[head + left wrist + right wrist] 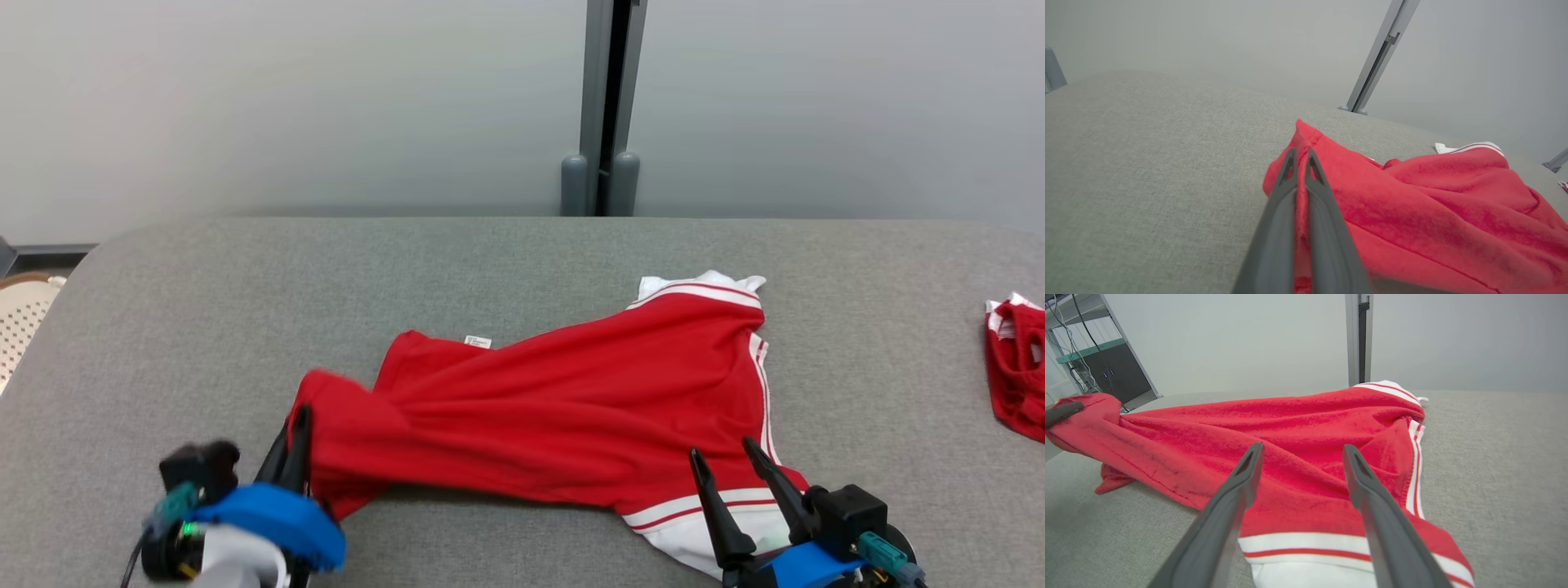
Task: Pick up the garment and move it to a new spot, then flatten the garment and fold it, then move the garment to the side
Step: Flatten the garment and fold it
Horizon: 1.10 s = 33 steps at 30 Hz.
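Observation:
A red garment (571, 408) with white striped trim lies stretched across the grey table (490, 261), rumpled along its left half. My left gripper (295, 425) is shut on the garment's left corner, which it holds slightly raised; the left wrist view shows red cloth (1412, 196) pinched between the closed fingers (1274, 228). My right gripper (722, 457) stands open over the garment's near right hem, its fingers (1372, 502) spread above the white band (1306, 543). In the right wrist view the garment (1290, 433) runs away to the left.
A second red and white cloth (1016, 367) lies at the table's right edge. A grey post (604, 106) rises behind the table against the pale wall. A white perforated chair (20, 314) sits off the left side. A shelf with cables (1090, 347) stands at the far left.

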### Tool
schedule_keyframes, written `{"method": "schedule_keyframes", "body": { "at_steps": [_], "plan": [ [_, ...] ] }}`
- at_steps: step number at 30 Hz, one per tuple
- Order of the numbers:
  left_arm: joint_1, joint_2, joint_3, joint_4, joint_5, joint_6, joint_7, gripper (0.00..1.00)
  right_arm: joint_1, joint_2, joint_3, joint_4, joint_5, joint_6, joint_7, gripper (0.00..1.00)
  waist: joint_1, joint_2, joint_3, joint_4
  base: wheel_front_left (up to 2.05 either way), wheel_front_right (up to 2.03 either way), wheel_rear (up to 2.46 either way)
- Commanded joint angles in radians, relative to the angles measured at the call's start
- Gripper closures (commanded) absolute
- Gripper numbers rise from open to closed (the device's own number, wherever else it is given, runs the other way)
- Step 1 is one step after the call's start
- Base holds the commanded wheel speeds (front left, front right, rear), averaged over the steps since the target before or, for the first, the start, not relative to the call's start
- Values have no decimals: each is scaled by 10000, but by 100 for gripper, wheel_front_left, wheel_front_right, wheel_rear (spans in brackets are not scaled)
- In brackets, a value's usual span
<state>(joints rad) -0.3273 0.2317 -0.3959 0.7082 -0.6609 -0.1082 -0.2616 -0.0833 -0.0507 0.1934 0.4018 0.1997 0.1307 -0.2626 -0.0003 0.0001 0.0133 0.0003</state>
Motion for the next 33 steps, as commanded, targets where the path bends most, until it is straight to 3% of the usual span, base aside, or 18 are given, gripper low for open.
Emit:
{"method": "schedule_keyframes", "body": {
  "at_steps": [1,9,10,11,12,13,22,33],
  "plan": [
    [773,-43,436,-284,123,161,-44,100,201,-10,-63,13,42,0,-27,0,3,-1,-174,-117,0,0,0],
    [2478,-527,1929,-669,493,443,-46,98,464,-8,-266,23,46,0,-27,0,3,-1,-363,-241,0,0,0],
    [2594,-579,2126,-710,624,438,-46,84,514,-7,-288,16,71,0,-27,0,3,-1,-380,-255,0,0,0],
    [2677,-644,2335,-775,745,457,-48,63,538,-7,-307,6,79,0,-27,0,3,-1,-395,-265,0,0,0],
    [2777,-717,2550,-839,914,485,-47,12,547,-8,-322,-7,95,0,-27,0,3,-1,-407,-278,0,0,0],
    [2842,-797,2730,-940,1124,494,-47,0,553,-8,-336,-25,114,0,-27,0,3,-1,-415,-291,0,0,0],
    [3225,-1418,4073,-1853,2884,373,-47,0,623,-10,-425,-161,121,0,-27,0,3,-1,-376,-454,0,0,0],
    [3176,-1779,4217,-1724,3746,-16,-48,0,975,-8,-965,492,-137,0,-29,0,3,-1,-236,-437,0,0,0]
  ]
}}
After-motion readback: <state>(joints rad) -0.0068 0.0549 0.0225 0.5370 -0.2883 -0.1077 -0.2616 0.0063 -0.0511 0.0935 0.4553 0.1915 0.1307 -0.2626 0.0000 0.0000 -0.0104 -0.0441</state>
